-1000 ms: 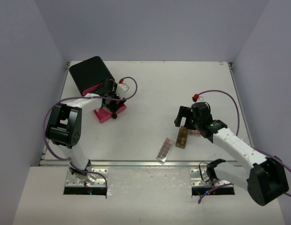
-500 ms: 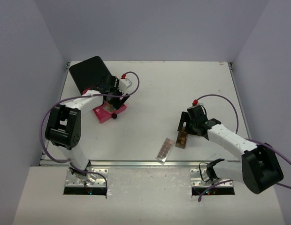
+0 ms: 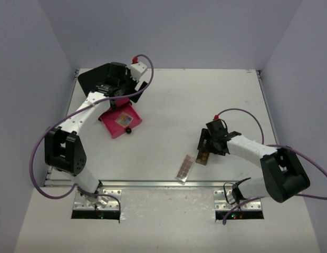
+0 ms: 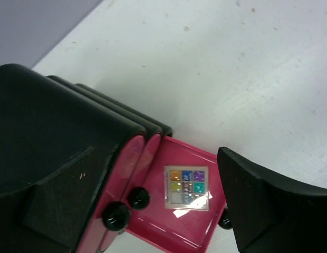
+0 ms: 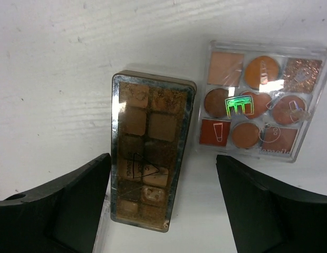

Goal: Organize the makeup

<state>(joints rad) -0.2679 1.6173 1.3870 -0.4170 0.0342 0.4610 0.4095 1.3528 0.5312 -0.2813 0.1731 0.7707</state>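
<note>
Looking from above, you see your left end effector [image 3: 119,84] over the black box [image 3: 100,80] at the far left corner of the table [image 3: 205,95]. Its jaws are wide apart and hold nothing. In the left wrist view one dark finger [image 4: 269,211] stands at the right, and the pulled-out pink drawer [image 4: 169,232] lies under the gap between the fingers. The square multicolour palette [image 4: 186,187] lies flat inside this drawer, near its middle and not touching the end effector. Beside the open drawer, two other pink drawer fronts sit flush with the box, each with a black knob.

Your right end effector [image 3: 208,141] is low over the table on the right side, and its jaws are open too. In the right wrist view the long brown palette [image 5: 150,153] lies flat on the table with its near end between the two fingers. It is just beside the left finger [image 5: 63,205] and well apart from the right one, and you cannot tell if the left finger touches it. Nothing is gripped.

A clear palette with orange and brown pans [image 5: 261,100] lies just beside the long brown one, on its right in that view, and farther from the fingers. A second long palette [image 3: 184,168] lies alone near the front edge of the table, left of the right end effector and apart from it.
</note>
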